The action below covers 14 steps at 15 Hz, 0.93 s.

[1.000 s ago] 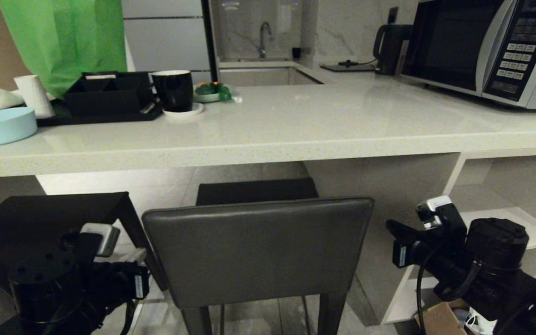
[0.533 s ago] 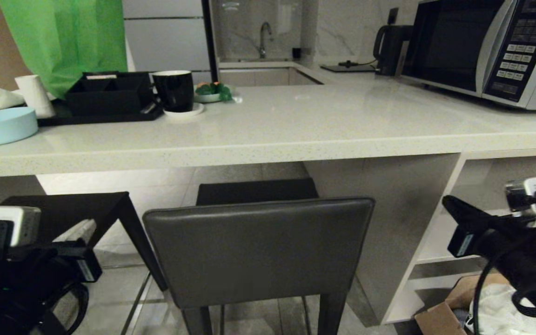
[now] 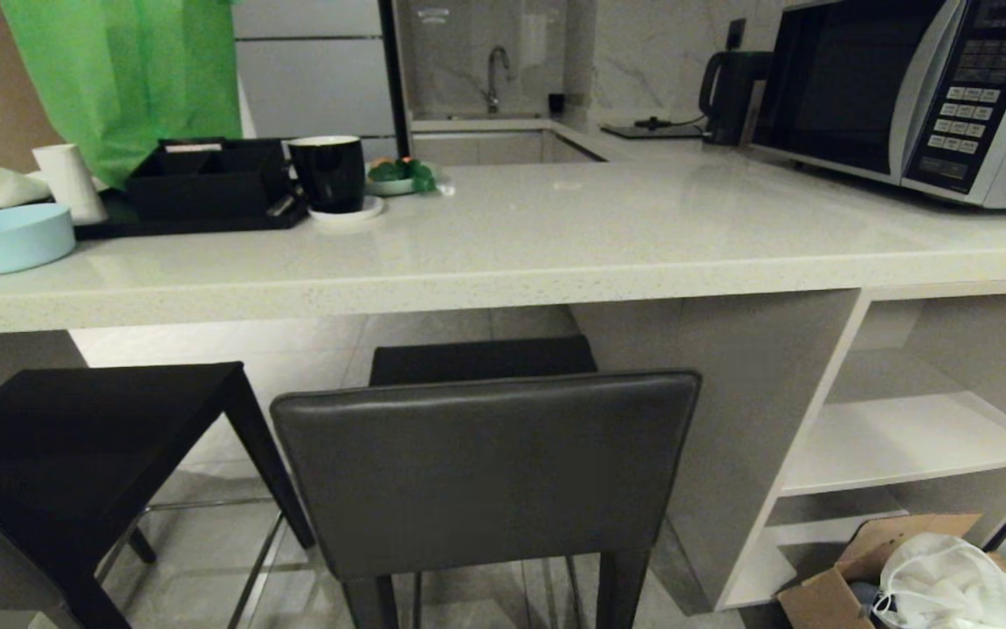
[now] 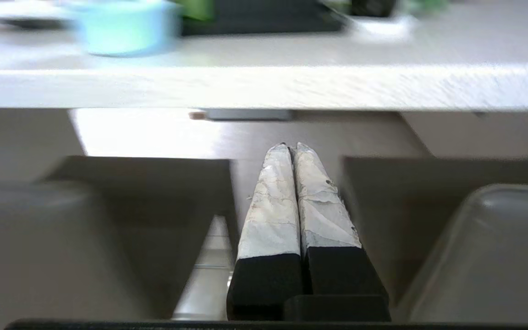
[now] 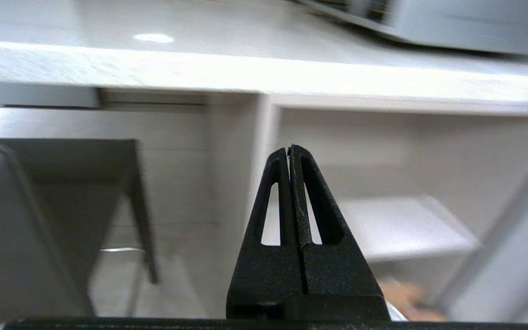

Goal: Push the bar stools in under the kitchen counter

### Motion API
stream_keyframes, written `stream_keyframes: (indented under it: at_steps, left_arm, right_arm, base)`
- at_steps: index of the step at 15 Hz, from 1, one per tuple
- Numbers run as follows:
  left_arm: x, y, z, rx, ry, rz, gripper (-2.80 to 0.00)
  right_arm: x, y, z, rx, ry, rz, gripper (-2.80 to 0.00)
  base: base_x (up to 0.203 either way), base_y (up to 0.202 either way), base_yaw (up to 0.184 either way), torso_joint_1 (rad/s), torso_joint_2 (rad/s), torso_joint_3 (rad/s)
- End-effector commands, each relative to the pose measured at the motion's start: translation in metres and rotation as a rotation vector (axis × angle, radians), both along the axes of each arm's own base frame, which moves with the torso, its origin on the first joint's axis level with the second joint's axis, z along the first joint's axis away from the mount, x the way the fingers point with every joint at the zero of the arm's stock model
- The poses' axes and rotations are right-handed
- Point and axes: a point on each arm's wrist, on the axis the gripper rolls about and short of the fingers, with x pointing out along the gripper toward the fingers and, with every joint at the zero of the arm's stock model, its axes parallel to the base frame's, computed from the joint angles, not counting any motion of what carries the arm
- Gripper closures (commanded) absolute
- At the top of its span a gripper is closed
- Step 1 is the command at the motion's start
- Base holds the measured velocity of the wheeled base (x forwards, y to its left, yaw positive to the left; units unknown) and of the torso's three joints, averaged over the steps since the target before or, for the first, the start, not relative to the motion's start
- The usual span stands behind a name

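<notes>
Bar stools are seen from the head view at the near edge of the kitchen counter (image 3: pixel 503 262). One bar stool (image 3: pixel 485 472) stands in the middle, its grey leather-like backrest facing the camera and its dark seat reaching just under the counter's front edge; its legs are cut off by the lower frame edge. A second bar stool (image 3: pixel 75 437) stands at the left, turned at an angle, with its dark seat, several legs and a thin metal footrest shown; its backrest is partly cut off by the left frame edge.

Neither gripper is shown in the head view. In the left wrist view, the left gripper (image 4: pixel 290 146) is seen with its white-wrapped fingers pressed together, holding nothing, pointed level toward the gap between the two stools, below the counter edge. In the right wrist view, the right gripper (image 5: pixel 289 149) is seen with its black fingers closed on nothing, pointed toward the counter's side panel and open shelves (image 3: pixel 905 437). Both wrist views are blurred.

On the counter's left end a pale blue bowl (image 3: pixel 5 238), a black tray with a black organiser (image 3: pixel 197 179), a black mug (image 3: pixel 328 172) on a white coaster and a green bag (image 3: pixel 127 79) are seen. At the right end a microwave (image 3: pixel 905 96) is cut off by the frame; its button labels are too small to be read. A cardboard box (image 3: pixel 844 585) holding white cloth is partly cut off at the lower right corner.
</notes>
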Motion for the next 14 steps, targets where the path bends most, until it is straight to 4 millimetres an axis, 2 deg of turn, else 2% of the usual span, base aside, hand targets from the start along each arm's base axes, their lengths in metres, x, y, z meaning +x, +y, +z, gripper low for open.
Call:
stream_keyframes:
  at_steps: [1,3,5,7,8,10,11,13,14]
  left_arm:
    - [-0.049,0.008,0.009,-0.008,-0.140,0.079,0.00]
    - [-0.068,0.008,0.005,-0.001,-0.161,0.090,0.00]
    - [-0.090,0.008,-0.010,0.008,-0.176,0.075,0.00]
    - [-0.112,0.007,-0.036,0.021,-0.156,0.042,0.00]
    - [-0.119,0.006,-0.054,0.027,-0.088,0.025,0.00]
    - [-0.116,0.006,-0.076,0.028,0.016,-0.005,0.00]
    - [-0.110,0.005,-0.089,0.032,0.070,-0.022,0.00]
    - [-0.100,0.004,-0.109,0.042,0.114,-0.075,0.00]
    - [-0.095,0.004,-0.121,0.046,0.126,-0.099,0.00]
  right_arm:
    - [-0.055,-0.008,-0.004,0.008,-0.090,-0.079,0.00]
    - [-0.080,-0.009,-0.015,0.007,-0.089,-0.101,0.00]
    - [-0.102,-0.010,-0.029,0.010,-0.088,-0.103,0.00]
    - [-0.117,-0.009,-0.043,0.004,-0.100,-0.070,0.00]
    - [-0.122,-0.008,-0.051,-0.002,-0.100,-0.045,0.00]
    - [-0.119,-0.007,-0.076,-0.008,-0.032,-0.010,0.00]
    - [-0.114,-0.006,-0.086,-0.001,0.009,0.000,0.00]
    - [-0.096,-0.006,-0.120,-0.001,0.108,0.014,0.00]
    - [-0.089,-0.005,-0.130,0.003,0.073,0.033,0.00]
  base:
    - [0.000,0.000,0.000,0.000,0.00,0.000]
    - [0.000,0.000,0.000,0.000,0.00,0.000]
    - [0.000,0.000,0.000,0.000,0.00,0.000]
    - [0.000,0.000,0.000,0.000,0.00,0.000]
    - [0.000,0.000,0.000,0.000,0.00,0.000]
    - [0.000,0.000,0.000,0.000,0.00,0.000]
    - [0.000,0.000,0.000,0.000,0.00,0.000]
    - [0.000,0.000,0.000,0.000,0.00,0.000]
    - [0.000,0.000,0.000,0.000,0.00,0.000]
